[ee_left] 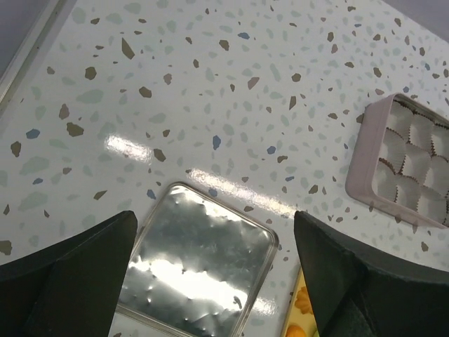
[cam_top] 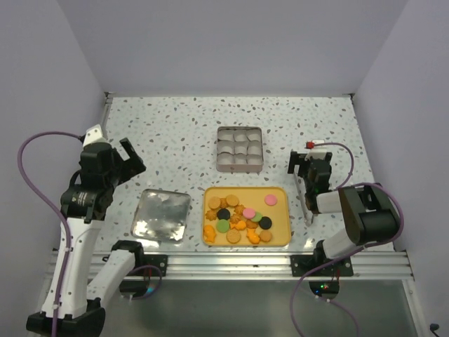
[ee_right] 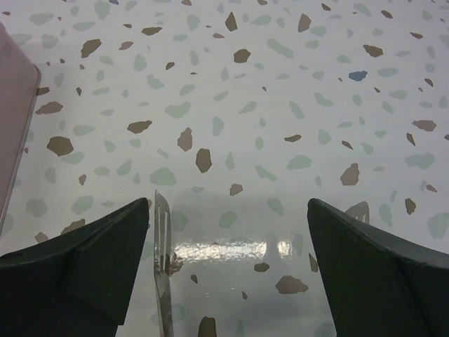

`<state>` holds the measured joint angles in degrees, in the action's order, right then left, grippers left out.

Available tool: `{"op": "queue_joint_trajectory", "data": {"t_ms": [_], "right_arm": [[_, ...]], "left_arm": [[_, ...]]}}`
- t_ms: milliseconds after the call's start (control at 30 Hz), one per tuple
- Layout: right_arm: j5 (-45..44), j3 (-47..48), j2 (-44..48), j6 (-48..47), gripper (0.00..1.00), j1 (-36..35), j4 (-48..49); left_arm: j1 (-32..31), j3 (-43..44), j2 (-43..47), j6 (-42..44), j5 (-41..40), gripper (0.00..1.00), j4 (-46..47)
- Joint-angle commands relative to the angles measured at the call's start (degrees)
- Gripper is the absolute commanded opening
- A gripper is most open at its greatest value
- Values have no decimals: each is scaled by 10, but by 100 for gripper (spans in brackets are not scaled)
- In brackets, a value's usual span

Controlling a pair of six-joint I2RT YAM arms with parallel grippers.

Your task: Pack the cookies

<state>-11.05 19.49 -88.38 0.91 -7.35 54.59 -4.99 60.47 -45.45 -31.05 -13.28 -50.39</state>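
Observation:
The cookies (cam_top: 243, 216), mostly orange with some black, green and pink discs, lie piled on a yellow tray (cam_top: 279, 237) at the front middle. Its corner (ee_left: 296, 317) with an orange cookie (ee_left: 304, 300) shows in the left wrist view. Behind the tray stands a square tin box (cam_top: 240, 149) lined with white paper cups, seen as a pinkish box (ee_left: 407, 163) from the left wrist. My left gripper (cam_top: 126, 160) (ee_left: 215, 228) hangs open and empty over the tin lid (ee_left: 194, 268). My right gripper (cam_top: 306, 163) (ee_right: 228, 209) is open and empty, low over the table.
The shiny tin lid (cam_top: 161, 215) lies flat left of the tray. Metal tongs (cam_top: 306, 202) lie on the table right of the tray, with one slotted tip (ee_right: 163, 246) between my right fingers. The box's edge (ee_right: 14, 133) shows at far left there. Pale lavender walls close three sides.

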Motion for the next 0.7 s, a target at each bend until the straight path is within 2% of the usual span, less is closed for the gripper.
{"op": "queue_joint_trajectory", "data": {"t_ms": [0, 33, 67, 167, 200, 267, 300, 367, 467, 500, 567, 667], "right_arm": [[-59, 19, 29, 13, 99, -11, 3], [-70, 33, 52, 17, 99, -11, -32], [-106, 52, 69, 28, 99, -11, -140], [-140, 186, 111, 30, 99, -12, -345], [-151, 263, 116, 42, 99, -11, -476], [-170, 338, 117, 79, 99, -10, -607], [-177, 401, 117, 94, 99, -11, -722], [-161, 442, 122, 142, 99, -11, -853], [-154, 456, 142, 215, 99, -11, -952], [-158, 463, 146, 241, 99, -9, -1036], [-130, 453, 166, 276, 99, -10, -1114], [-72, 422, 202, 311, 99, -9, -1162]], "left_arm": [[2, 37, 8, 23, 19, 100, -30], [2, 40, 5, 25, 28, 100, -37], [2, 39, 4, 27, 38, 100, -41], [2, 27, 6, 36, 51, 100, -48], [2, 24, 13, 40, 54, 100, -49], [2, 15, 21, 48, 60, 100, -45], [2, 12, 28, 50, 61, 100, -42], [1, 4, 33, 55, 63, 100, -37], [-5, -4, 34, 56, 78, 100, -23], [-10, -5, 34, 56, 81, 100, -17], [-19, 0, 29, 56, 87, 100, -16], [-28, 5, 25, 56, 95, 100, -12]]}}
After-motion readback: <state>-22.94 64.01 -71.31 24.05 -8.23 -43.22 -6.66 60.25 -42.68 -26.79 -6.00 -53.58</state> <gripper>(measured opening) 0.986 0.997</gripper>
